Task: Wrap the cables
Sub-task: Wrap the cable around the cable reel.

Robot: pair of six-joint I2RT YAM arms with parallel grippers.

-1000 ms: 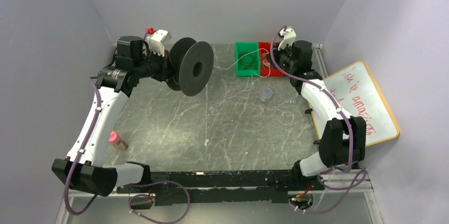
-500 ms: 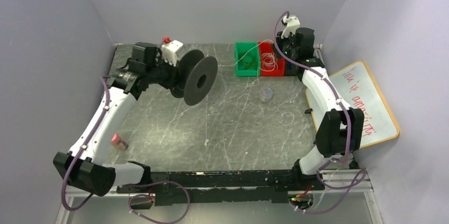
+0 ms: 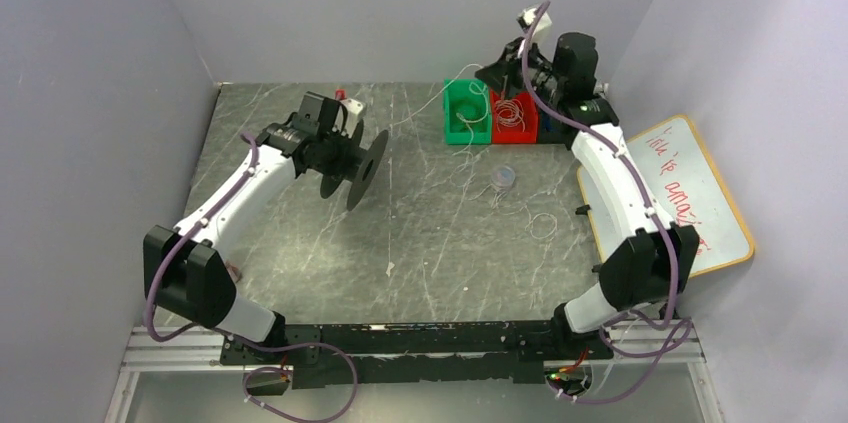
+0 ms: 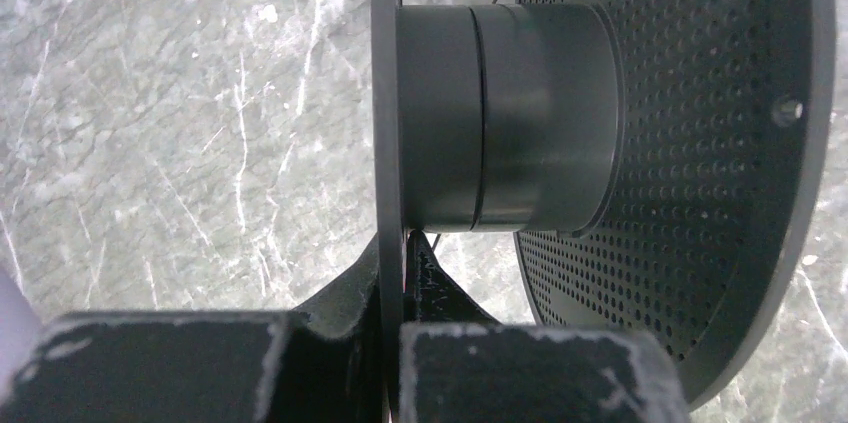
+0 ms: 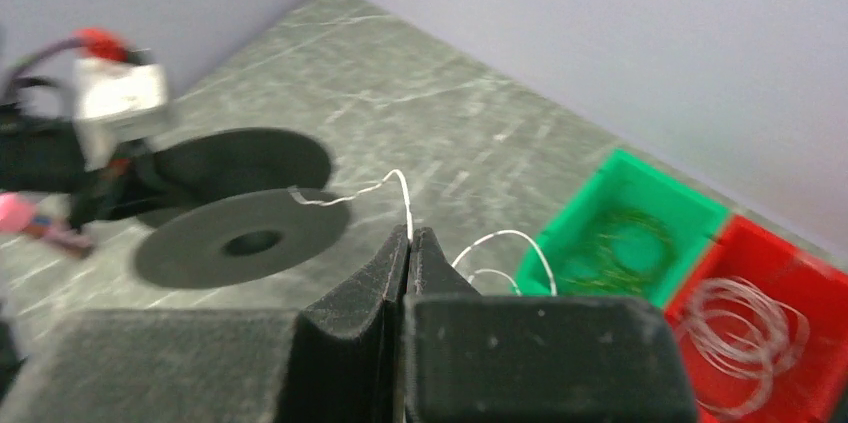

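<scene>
My left gripper [image 3: 335, 143] is shut on one flange of a black spool [image 3: 357, 165], held tilted over the table's left middle. In the left wrist view the jaws [image 4: 402, 243] clamp the thin flange just below the bare hub [image 4: 505, 118], with the perforated flange [image 4: 690, 143] to the right. My right gripper [image 3: 495, 73] is raised at the back over the bins and shut on a thin white cable [image 5: 395, 183]. The cable runs from the jaws [image 5: 408, 235] toward the spool [image 5: 245, 233]. More loose cable [image 3: 520, 208] lies coiled on the table.
A green bin [image 3: 466, 111] and a red bin [image 3: 512, 115] of coiled wire stand at the back. A small clear jar [image 3: 503, 179] sits mid-right. A whiteboard [image 3: 690, 193] leans at the right. A pink-capped bottle [image 3: 233, 268] lies behind the left arm.
My left arm lowered the spool toward the table. My right gripper rose and moved back over the bins, drawing the white cable up.
</scene>
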